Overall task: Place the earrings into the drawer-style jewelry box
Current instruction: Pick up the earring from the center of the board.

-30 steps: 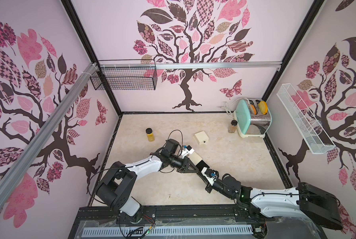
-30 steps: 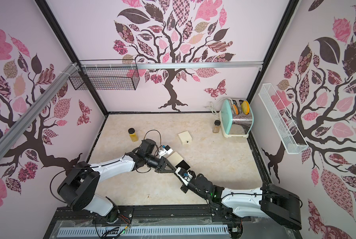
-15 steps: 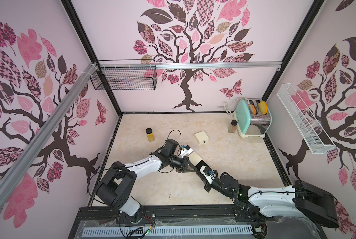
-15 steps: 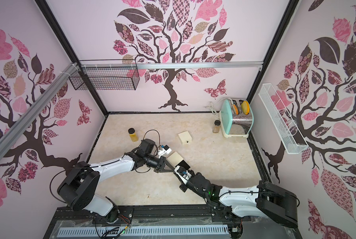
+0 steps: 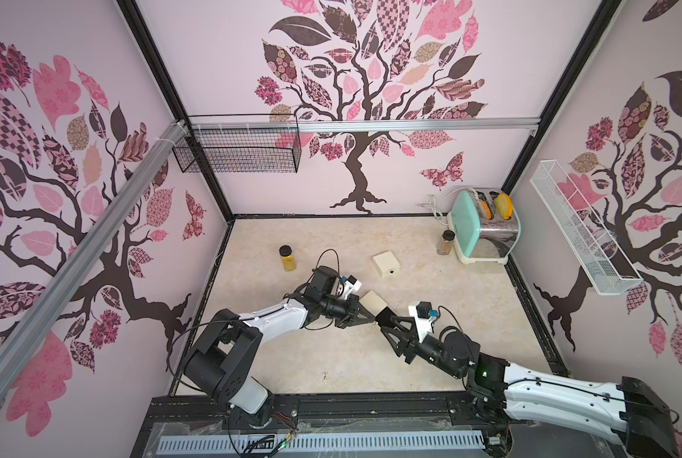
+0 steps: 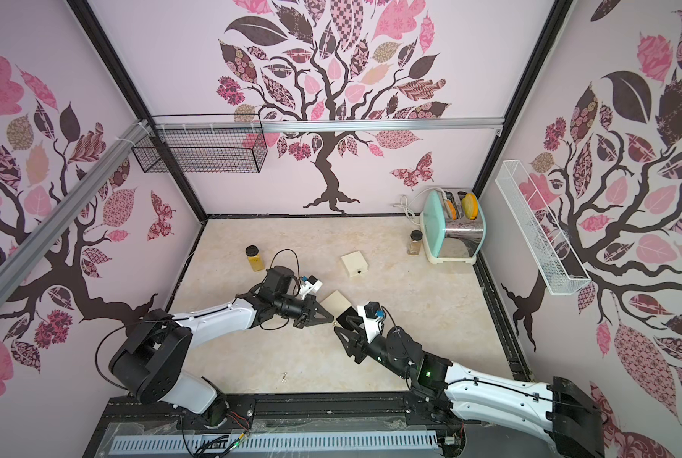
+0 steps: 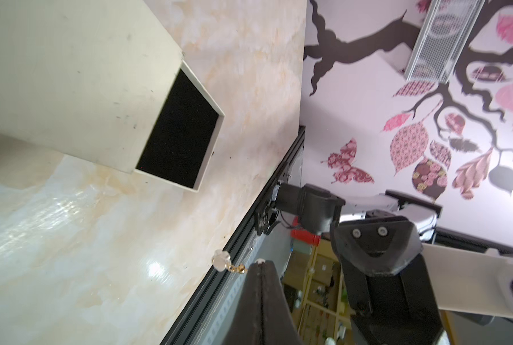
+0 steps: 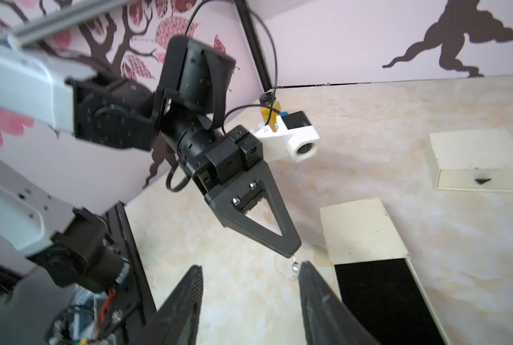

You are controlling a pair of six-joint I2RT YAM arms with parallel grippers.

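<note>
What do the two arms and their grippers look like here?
Both arms have white link shells, the left arm and right arm alike, with black joints and bases. The left gripper and right gripper are black, with tapered triangular fingers fastened by silver screws. Each wrist carries a white camera mount fed by a looping black cable.

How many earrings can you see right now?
2. One tiny silvery-gold dangle earring hangs from the shut left gripper; a second earring lies on the beige marbled table near its front edge. Others may be hidden.
</note>
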